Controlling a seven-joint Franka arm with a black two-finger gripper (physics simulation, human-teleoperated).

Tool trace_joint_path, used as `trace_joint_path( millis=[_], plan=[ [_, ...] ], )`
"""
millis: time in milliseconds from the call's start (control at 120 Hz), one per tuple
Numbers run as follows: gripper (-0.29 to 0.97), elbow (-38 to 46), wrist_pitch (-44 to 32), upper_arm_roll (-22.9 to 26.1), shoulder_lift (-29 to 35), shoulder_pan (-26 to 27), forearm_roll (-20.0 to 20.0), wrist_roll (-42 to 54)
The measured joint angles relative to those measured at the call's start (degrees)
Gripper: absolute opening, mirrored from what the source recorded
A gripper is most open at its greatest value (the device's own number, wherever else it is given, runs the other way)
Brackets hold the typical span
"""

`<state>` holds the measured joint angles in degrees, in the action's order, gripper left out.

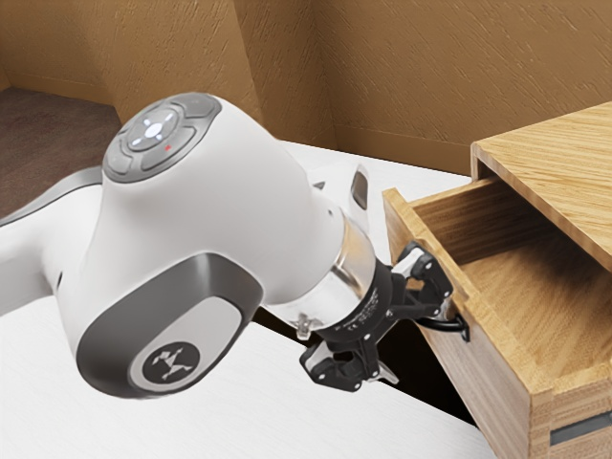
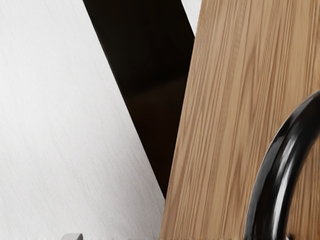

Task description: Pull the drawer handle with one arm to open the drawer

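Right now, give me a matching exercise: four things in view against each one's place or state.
1 light wooden drawer
2 black curved handle
3 white table
4 black two-finger gripper

A fixed on the drawer's front
B pulled out of the wooden cabinet
C at the handle
D under the white arm

Pairs: 1-B; 2-A; 3-D; 4-C.

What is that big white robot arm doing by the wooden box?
The white robot arm is working on a drawer. Its black gripper is right at the black curved handle on the front of the light wooden drawer. The drawer stands pulled a good way out of its wooden cabinet, and the part of its inside that shows looks empty. The cabinet sits by a white table.
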<state>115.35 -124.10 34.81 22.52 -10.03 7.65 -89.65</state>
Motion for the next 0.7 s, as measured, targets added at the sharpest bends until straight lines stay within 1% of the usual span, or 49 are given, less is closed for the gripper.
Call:
trace_joint_path(
  millis=[408,700],
  plan=[
    [0.36,2.9,-0.4,-1.0,4.0,0.1,1.9,0.0],
    [0.36,4.6,-0.4,-1.3,6.2,-0.5,1.7,0.1]
  ],
)
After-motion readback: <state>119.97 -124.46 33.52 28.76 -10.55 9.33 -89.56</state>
